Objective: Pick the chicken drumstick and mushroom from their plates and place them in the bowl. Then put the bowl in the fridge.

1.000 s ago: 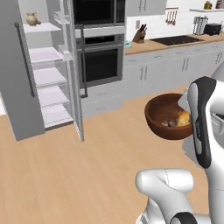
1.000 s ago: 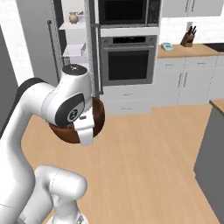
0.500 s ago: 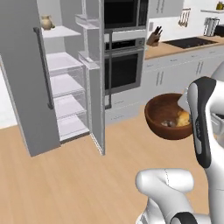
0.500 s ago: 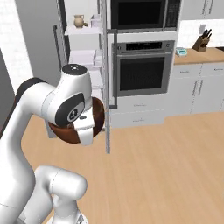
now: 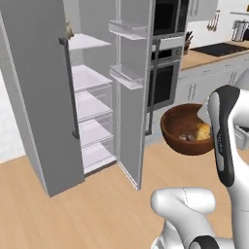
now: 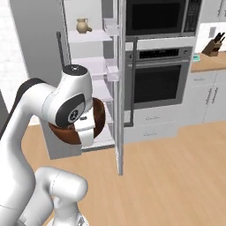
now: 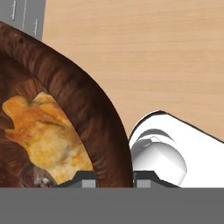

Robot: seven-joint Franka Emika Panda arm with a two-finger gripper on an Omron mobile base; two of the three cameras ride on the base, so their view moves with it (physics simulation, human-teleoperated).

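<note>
My gripper [image 7: 114, 177] is shut on the rim of the dark reddish-brown wooden bowl [image 7: 87, 100], held up in the air beside my arm [image 5: 182, 133] [image 6: 100, 120]. Inside the bowl lie the golden chicken drumstick [image 7: 48, 131] [image 5: 203, 131] and the small greyish mushroom [image 7: 38, 178] [image 5: 184, 137]. The grey fridge [image 5: 39, 121] [image 6: 39, 48] stands ahead with its door [image 5: 131, 97] swung open and its white shelves [image 5: 92, 102] showing. The plates are out of view.
A black wall oven [image 5: 165, 82] [image 6: 159, 81] stands right of the fridge, with drawers below. Further right runs a counter with a cooktop [image 5: 219, 50] and a knife block [image 6: 216, 44]. A small jug [image 6: 81, 25] sits on the top fridge shelf. Wooden floor [image 5: 97, 209] lies between.
The whole picture has shifted: the base has moved, and the open fridge now looms larger and closer. The bowl stays in the same grip beside the arm.
</note>
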